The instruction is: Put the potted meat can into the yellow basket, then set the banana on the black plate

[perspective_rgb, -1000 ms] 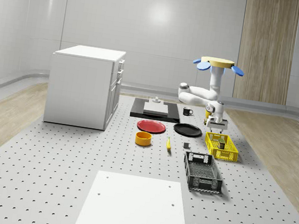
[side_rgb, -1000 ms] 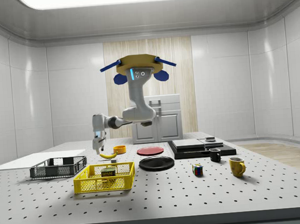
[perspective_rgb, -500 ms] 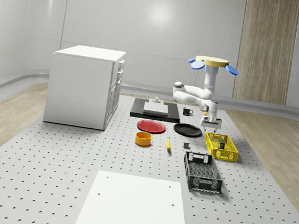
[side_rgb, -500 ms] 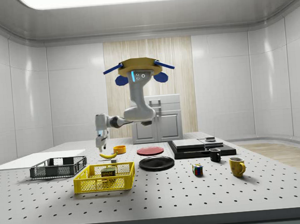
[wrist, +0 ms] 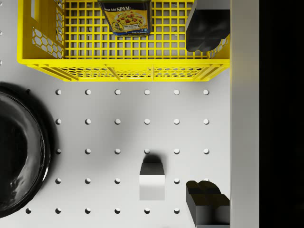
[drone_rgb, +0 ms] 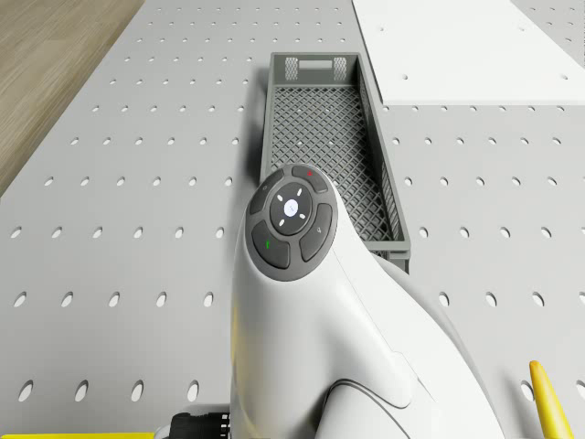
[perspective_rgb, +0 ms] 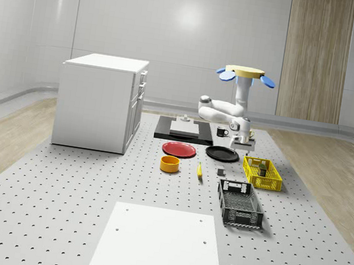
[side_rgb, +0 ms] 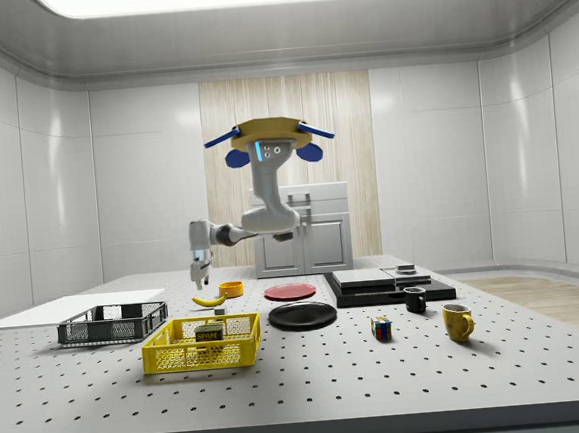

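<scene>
The potted meat can with its SPAM label lies inside the yellow basket, also seen as can in basket and basket. The banana lies on the table near the orange bowl, its tip beside the arm. The black plate has nothing on it. My gripper is open and holds nothing, above the table at the basket's end nearest the plate. The drone hovers over the table behind the plate.
A small grey block sits below the gripper. A black crate stands beyond the basket, near a white sheet. Red plate, orange bowl, white cabinet, black tray, mugs and a cube stand around.
Drone and arm have shifted toward the whole-scene view's left, carrying the open gripper from above the basket to beside its end. The can stays in the basket.
</scene>
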